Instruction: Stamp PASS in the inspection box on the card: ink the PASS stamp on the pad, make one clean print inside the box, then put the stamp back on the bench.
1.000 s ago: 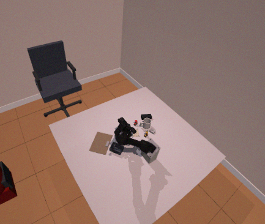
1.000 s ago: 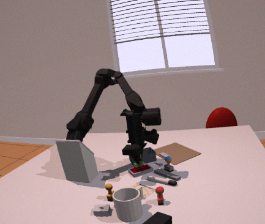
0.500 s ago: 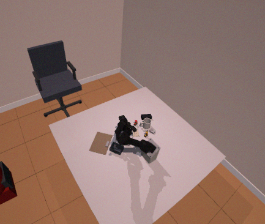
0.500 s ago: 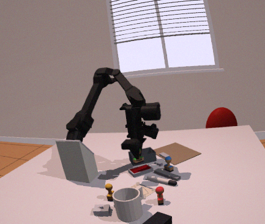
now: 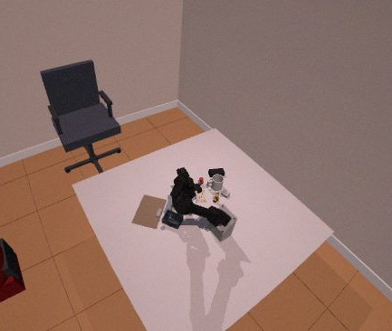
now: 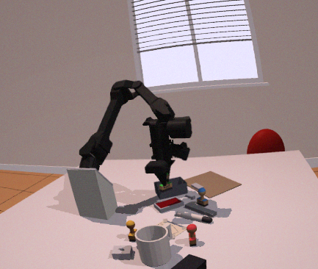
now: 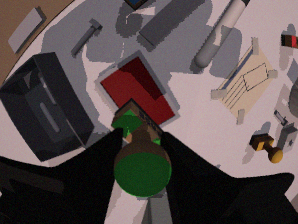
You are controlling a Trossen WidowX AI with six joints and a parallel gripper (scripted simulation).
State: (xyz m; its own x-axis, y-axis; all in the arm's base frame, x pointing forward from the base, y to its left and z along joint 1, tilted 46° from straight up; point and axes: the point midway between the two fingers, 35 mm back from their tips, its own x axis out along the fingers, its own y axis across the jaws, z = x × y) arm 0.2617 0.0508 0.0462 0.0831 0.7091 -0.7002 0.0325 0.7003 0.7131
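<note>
My gripper (image 6: 164, 181) (image 7: 141, 135) is shut on the PASS stamp (image 6: 166, 185) (image 7: 141, 171), which has a green knob and a tan base. It holds the stamp upright a little above the near edge of the red ink pad (image 6: 169, 203) (image 7: 139, 87). The beige card (image 6: 172, 226) (image 7: 245, 83) with its drawn box lies on the table to the right of the pad, between the marker and the grey cup. I see no print on it.
A blue stamp (image 6: 201, 195), red stamp (image 6: 192, 233) and orange stamp (image 6: 131, 229) (image 7: 265, 147) stand around. A marker (image 6: 194, 217) (image 7: 222, 26), grey bar (image 6: 200, 209), dark box (image 6: 177, 184) (image 7: 43, 106), brown board (image 6: 214, 182), grey cup (image 6: 153, 245) and the arm's base block (image 6: 89, 192) are near.
</note>
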